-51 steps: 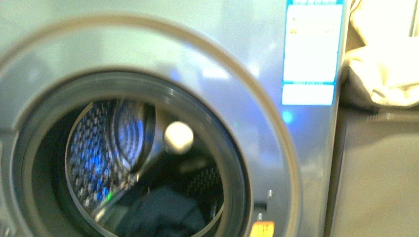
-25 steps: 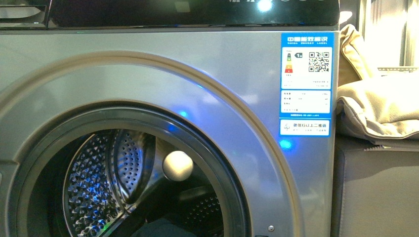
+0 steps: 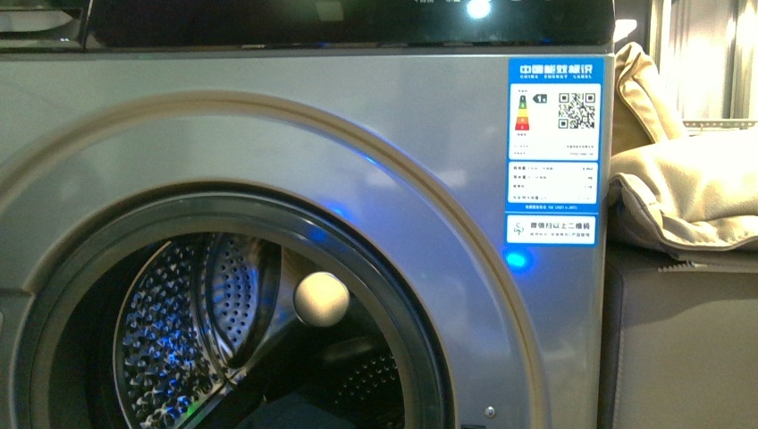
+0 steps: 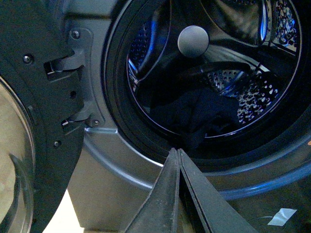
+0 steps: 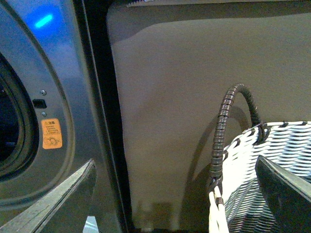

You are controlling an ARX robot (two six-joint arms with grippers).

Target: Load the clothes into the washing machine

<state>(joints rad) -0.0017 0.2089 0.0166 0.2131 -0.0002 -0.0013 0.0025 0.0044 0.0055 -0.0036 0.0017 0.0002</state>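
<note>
Navy clothes (image 4: 204,116) are seen lying inside the washing machine (image 3: 268,134); the view was raised earlier. Left gripper (image 4: 177,160) is closed and empty, right gripper (image 5: 175,179) spread wide, empty.

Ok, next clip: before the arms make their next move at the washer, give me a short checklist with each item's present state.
1. Washing machine door open: ok, the left wrist view shows it swung aside and the porthole clear.
2. Clothes inside the drum: ok, the dark garment lies mostly behind the rim.
3. Nothing draped over the door seal: not ok, the left wrist view shows a bit of the dark garment hanging over it.
4. Left pincer empty: ok, shut with nothing between its tips, outside the opening.
5. Right pincer empty: ok, open, beside the woven basket.
6. More clothes left in the basket: cannot tell, its inside is out of view.
</note>
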